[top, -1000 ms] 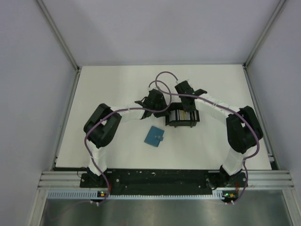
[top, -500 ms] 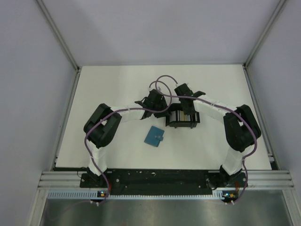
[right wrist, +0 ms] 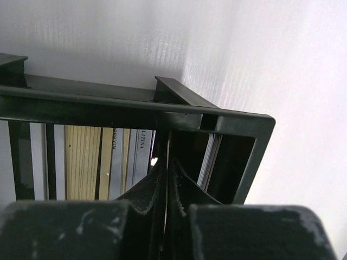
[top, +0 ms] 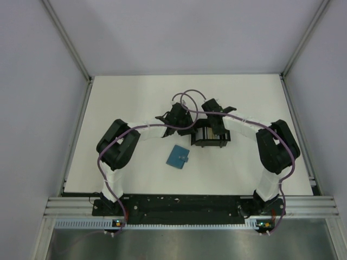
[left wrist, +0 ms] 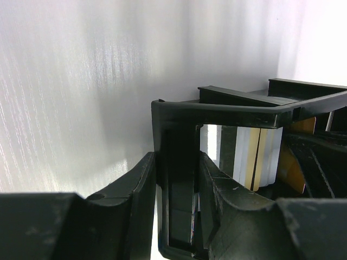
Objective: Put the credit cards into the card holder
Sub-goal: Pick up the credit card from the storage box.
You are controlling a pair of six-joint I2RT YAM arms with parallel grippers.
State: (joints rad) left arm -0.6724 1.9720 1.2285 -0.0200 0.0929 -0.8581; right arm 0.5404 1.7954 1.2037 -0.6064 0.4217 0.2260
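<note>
The teal card holder (top: 178,156) lies shut on the white table, near and left of the black tray (top: 209,144). Credit cards stand on edge in the tray: yellow (right wrist: 87,157), silver (right wrist: 130,154) and white (right wrist: 209,157) ones; they also show in the left wrist view (left wrist: 255,157). My left gripper (top: 188,128) is shut on the tray's left wall (left wrist: 179,179), one finger on each side. My right gripper (top: 216,129) reaches down into the tray, its jaws (right wrist: 165,168) shut on the thin edge of one upright card (right wrist: 168,146).
The tray's rim (right wrist: 108,105) and end wall (right wrist: 260,157) frame the right fingers closely. Purple cables loop above both wrists (top: 187,95). Grey walls enclose the table at the left, back and right.
My right gripper has shifted a little lower and nearer over the tray. The left arm, the tray and the card holder have not moved.
</note>
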